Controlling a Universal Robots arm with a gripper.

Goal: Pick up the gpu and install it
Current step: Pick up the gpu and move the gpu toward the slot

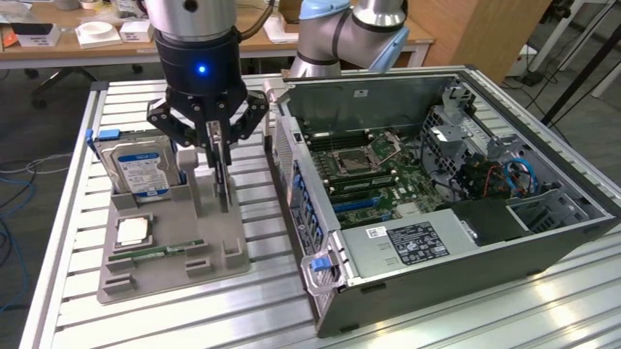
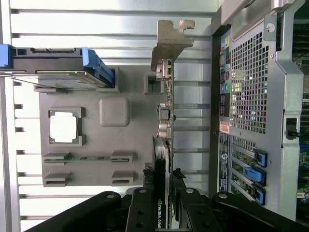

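End effector (image 1: 219, 151) (image 2: 163, 177): black, two fingers, clenched on the gpu's upper edge.
gpu (image 1: 224, 190) (image 2: 165, 118): thin flat card, upright with its long edge down, held above the holder's slots beside the computer case.
Bracket (image 2: 171, 41): stamped silver metal, hooked tab, at the gpu's end.
Holder (image 1: 225, 251) (image 2: 137, 121): grey moulded plastic, matte, shallow pockets.
Hard drive (image 1: 144, 171): silver, blue-labelled, upright in holder.
Processor (image 1: 131, 230): square, flat in its pocket.
RAM stick (image 1: 160, 251): slim, green, standing on its long edge.
Computer case (image 1: 485, 283): black, open-sided, perforated rear panel.
Table (image 1: 243, 313): ribbed aluminium slats.
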